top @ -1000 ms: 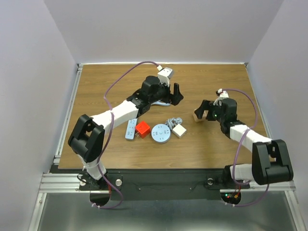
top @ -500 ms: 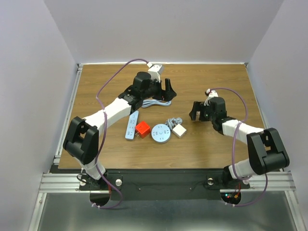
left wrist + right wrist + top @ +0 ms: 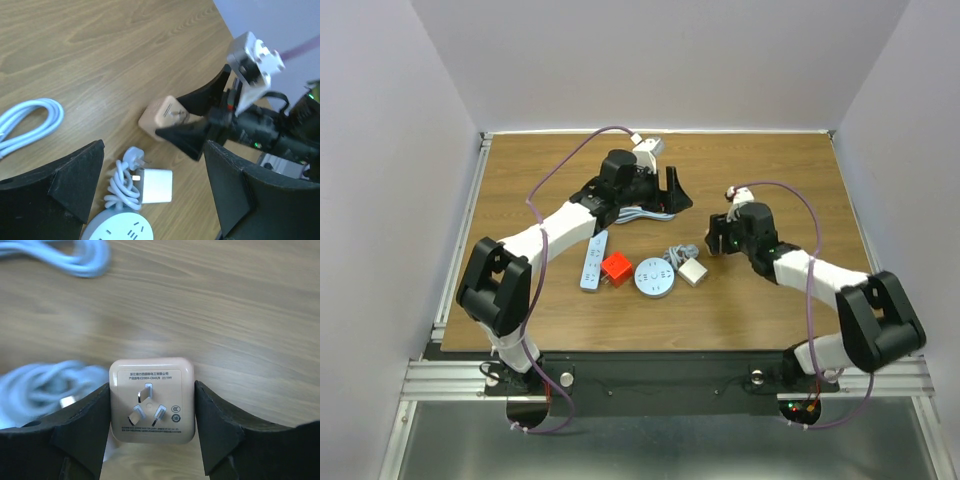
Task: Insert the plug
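With my right pincer (image 3: 151, 390) clamped against both sides of the beige plug (image 3: 151, 405), whose three prongs face my wrist camera, I judge the pick-up to be the step in hand. The plug sits low over the desk (image 3: 770, 170), near the white charger (image 3: 692, 271) and apart from the round grey socket (image 3: 653, 277). My left pincer (image 3: 154, 150) hangs open near the pale blue cable (image 3: 30, 117). Next, I should lift the plug and bring it up to my open left pincer to hand it over.
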Tool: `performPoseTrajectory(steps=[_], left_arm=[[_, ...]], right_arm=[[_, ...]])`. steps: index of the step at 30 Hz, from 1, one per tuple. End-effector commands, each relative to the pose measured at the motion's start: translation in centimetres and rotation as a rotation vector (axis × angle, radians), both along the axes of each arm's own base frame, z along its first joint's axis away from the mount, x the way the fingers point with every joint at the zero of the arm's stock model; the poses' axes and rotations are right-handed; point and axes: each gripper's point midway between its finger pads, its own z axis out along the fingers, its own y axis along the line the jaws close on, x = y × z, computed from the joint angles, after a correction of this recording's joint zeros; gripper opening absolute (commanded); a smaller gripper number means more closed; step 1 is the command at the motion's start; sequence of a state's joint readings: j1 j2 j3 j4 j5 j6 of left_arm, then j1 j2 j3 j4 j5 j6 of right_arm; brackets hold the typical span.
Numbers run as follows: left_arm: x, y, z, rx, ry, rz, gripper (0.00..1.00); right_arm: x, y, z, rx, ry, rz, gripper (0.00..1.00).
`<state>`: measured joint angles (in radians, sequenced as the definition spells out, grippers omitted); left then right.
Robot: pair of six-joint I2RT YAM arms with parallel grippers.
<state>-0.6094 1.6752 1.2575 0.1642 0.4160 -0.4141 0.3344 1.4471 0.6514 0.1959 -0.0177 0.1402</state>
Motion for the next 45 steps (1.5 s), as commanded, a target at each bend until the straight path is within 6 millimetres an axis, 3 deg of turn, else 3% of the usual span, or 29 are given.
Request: performPoseTrajectory(steps=[1, 5, 6, 13, 17, 25, 34, 45], left_arm=[[-1.0, -1.2, 2.7, -0.08, -0.013, -0.096, 0.92], [-2.1, -0.8, 2.9, -0.155, 0.031, -0.164, 0.91], [-2.8, -0.7, 2.4, -0.167, 0.056, -0.189, 0.9], [-4.9, -0.9, 4.2, -0.267, 0.078, -0.28, 0.89], [-5.8, -1.1, 5.0, -0.316, 0.089, -0.321, 0.89], [-6.9, -1.3, 4.0, -0.33, 0.133, -0.358, 0.9], [-8.7, -3.3, 4.8, -0.369, 0.151, -0.437, 0.9], [-9.1, -3.3, 1.9, -0.34, 0.22, -0.413, 0.87]], right_arm=[[-1.7, 4.9, 7.8, 0.056, -0.226, 0.219, 0.0], [-3.8, 5.7, 12.3, 0.123, -0.34, 0.308, 0.0], [-4.1, 5.9, 12.9, 0.13, -0.356, 0.322, 0.0], [-5.9, 7.9, 16.4, 0.216, -0.404, 0.465, 0.0], [-6.1, 8.5, 17.2, 0.228, -0.417, 0.497, 0.0], [-6.5, 8.7, 18.8, 0.251, -0.456, 0.518, 0.0], [-7.0, 9.1, 19.6, 0.285, -0.479, 0.537, 0.0], [-6.8, 9.0, 21.0, 0.288, -0.529, 0.531, 0.01]])
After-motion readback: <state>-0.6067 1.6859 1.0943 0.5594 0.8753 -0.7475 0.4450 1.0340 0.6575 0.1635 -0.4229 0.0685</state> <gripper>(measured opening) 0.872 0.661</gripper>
